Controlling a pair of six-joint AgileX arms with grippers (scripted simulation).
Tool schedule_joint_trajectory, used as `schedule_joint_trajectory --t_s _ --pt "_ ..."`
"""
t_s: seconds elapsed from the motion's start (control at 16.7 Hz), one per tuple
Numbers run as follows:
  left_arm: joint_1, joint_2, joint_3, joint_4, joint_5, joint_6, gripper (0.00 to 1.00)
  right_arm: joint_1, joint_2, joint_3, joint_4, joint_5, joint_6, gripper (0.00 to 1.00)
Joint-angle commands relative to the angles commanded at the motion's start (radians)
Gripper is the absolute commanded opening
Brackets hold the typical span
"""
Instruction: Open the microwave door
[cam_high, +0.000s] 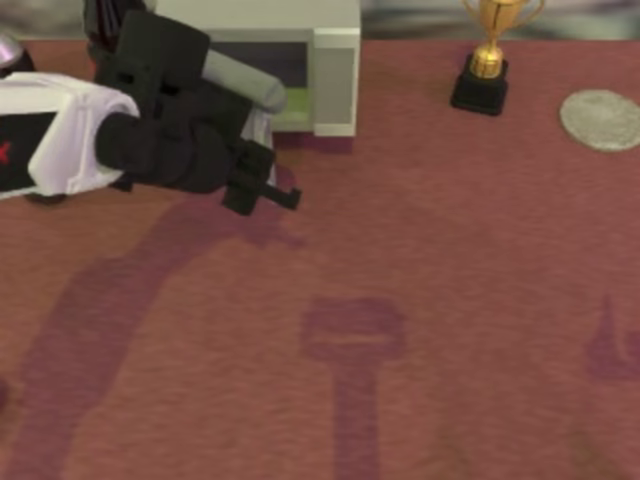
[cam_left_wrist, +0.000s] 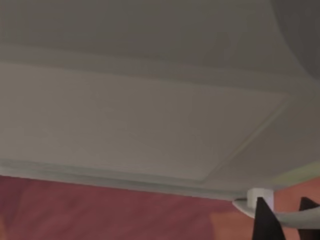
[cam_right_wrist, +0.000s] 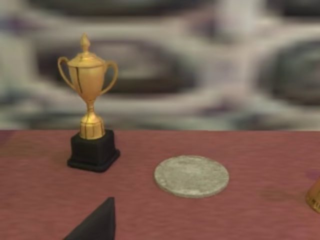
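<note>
At the far left of the table, left gripper (cam_high: 268, 190): it is low in front of the microwave, at the near edge of the swung door.
Left gripper state: in the left wrist view two dark fingertips (cam_left_wrist: 263, 220) stand apart on the two sides of a thin pale edge with a small white block; I cannot tell if they press on it, so I cannot tell the grip.
Left arm: its white and black body comes from the left edge of the top view and covers the left part of the microwave.
Microwave door (cam_high: 245, 80): it stands swung out from the front, toward the near left, and shows as a grey slanted panel; in the left wrist view its flat light-grey face (cam_left_wrist: 125, 125) fills most of the picture.
Microwave (cam_high: 335, 70): it sits at the far edge, left of the centre; the dark cavity and a green strip of inner floor are open to view, and the pale control strip is on its right.
Right gripper (cam_right_wrist: 95, 225): only one dark tip shows in the right wrist view; the arm is not in the top view.
Trophy (cam_high: 488, 50): gold on a black base, far right, well apart from the microwave.
Grey disc (cam_high: 600, 118): flat on the red table (cam_high: 450, 300), just right of the trophy.
</note>
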Motion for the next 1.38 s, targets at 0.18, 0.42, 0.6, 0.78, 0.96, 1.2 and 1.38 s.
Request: schedule_joint_trajectory --t_s 0.18,0.42,0.6,0.78,0.96,1.2,1.38 --pt "0.011 -0.003 -0.009 -0.006 0.014 0.023 0.00 0.000 0.000 0.000 0.000 0.000 0.000 1.00" --pt "0.037 -0.021 -0.019 -0.009 0.049 0.075 0.00 0.000 0.000 0.000 0.000 0.000 0.000 1.00" --pt "0.041 -0.021 -0.023 -0.012 0.054 0.082 0.00 0.000 0.000 0.000 0.000 0.000 0.000 1.00" --pt "0.041 -0.021 -0.023 -0.012 0.054 0.082 0.00 0.000 0.000 0.000 0.000 0.000 0.000 1.00" --pt "0.041 -0.021 -0.023 -0.012 0.054 0.082 0.00 0.000 0.000 0.000 0.000 0.000 0.000 1.00" --pt "0.041 -0.021 -0.023 -0.012 0.054 0.082 0.00 0.000 0.000 0.000 0.000 0.000 0.000 1.00" --pt "0.041 -0.021 -0.023 -0.012 0.054 0.082 0.00 0.000 0.000 0.000 0.000 0.000 0.000 1.00"
